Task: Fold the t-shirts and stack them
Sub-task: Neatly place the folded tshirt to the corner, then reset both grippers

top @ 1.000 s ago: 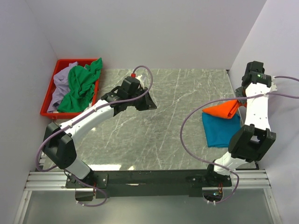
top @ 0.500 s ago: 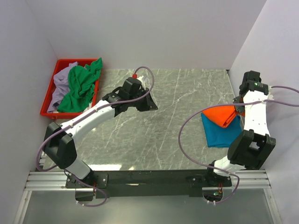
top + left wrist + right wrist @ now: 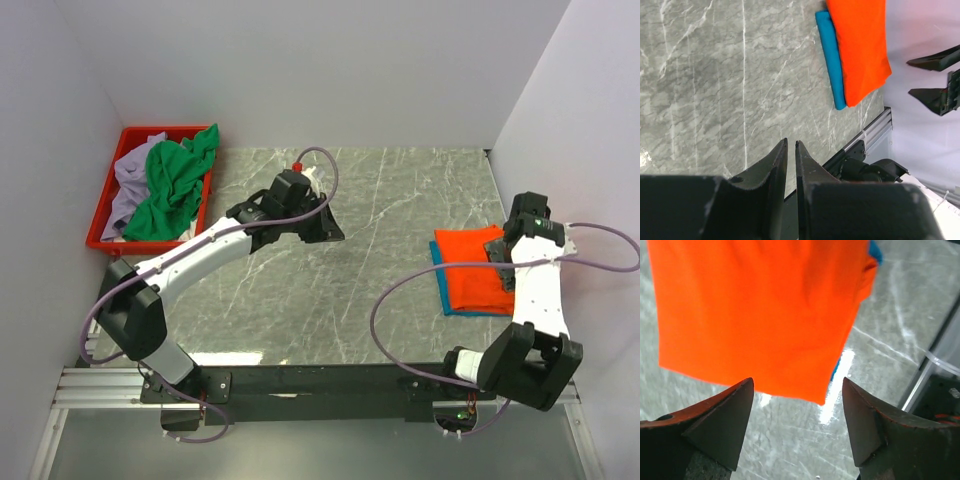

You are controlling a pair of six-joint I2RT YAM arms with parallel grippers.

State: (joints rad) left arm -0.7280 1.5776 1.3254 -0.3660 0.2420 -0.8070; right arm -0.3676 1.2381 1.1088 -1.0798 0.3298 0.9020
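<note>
Orange shirt (image 3: 476, 271), folded flat and smooth, lies on the teal shirt (image 3: 440, 290), whose edge peeks out along one side, at the right of the grey marbled worktop (image 3: 370, 230). Green shirt (image 3: 170, 188) and lavender shirt (image 3: 127, 180) sit crumpled in the red tray (image 3: 103, 205) at far left. Plain white walls surround. The right pincer (image 3: 797, 427) gapes wide above the orange shirt, holding nothing; the left pincer (image 3: 791, 165) is nearly closed, empty.

One folded t-shirt (image 3: 476, 270) is lying on another (image 3: 442, 293) at the table's (image 3: 380, 200) right; two more are sitting in the tray (image 3: 101, 209) far left.
</note>
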